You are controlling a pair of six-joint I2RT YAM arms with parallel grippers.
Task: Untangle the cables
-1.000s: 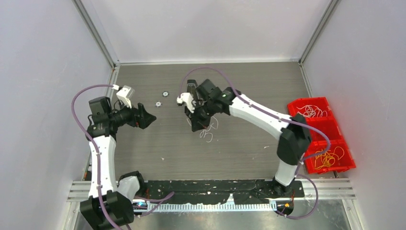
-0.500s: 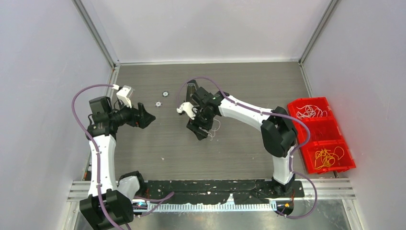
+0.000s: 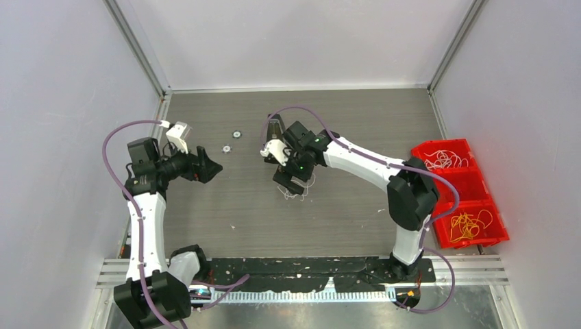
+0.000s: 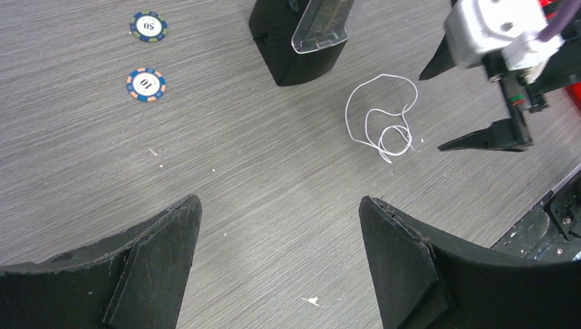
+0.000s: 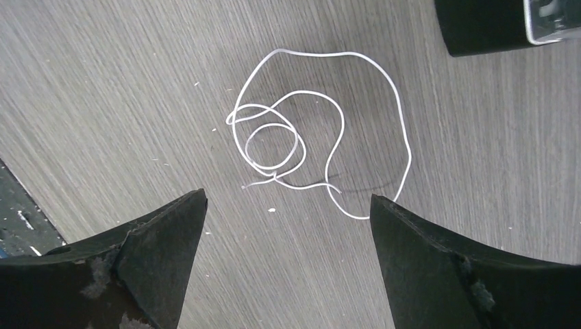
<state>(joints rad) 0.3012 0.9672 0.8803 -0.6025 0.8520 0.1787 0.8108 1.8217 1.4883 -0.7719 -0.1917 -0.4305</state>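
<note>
White cable (image 5: pixel 340 133) lies separated under the wide-open right gripper (image 5: pixel 286 199); left gripper (image 4: pixel 279 202) open, empty. Likely next: pinch it for sorting.

Right gripper (image 5: pixel 286 199): jaws, shut a second ago, now stand wide apart. White cable (image 5: pixel 299 142): no longer pinched and dangling, now lies loose on the table (image 5: pixel 137 103) below them

A looped cable (image 5: pixel 299 140) lies on the bench (image 3: pixel 342 212) below the right gripper (image 5: pixel 288 199). Two poker chips (image 4: pixel 145 83) lie to its left. At the bench's right edge stands a divided bin (image 3: pixel 466 185), with more cables (image 3: pixel 469 225) in its near and far compartments.
</note>
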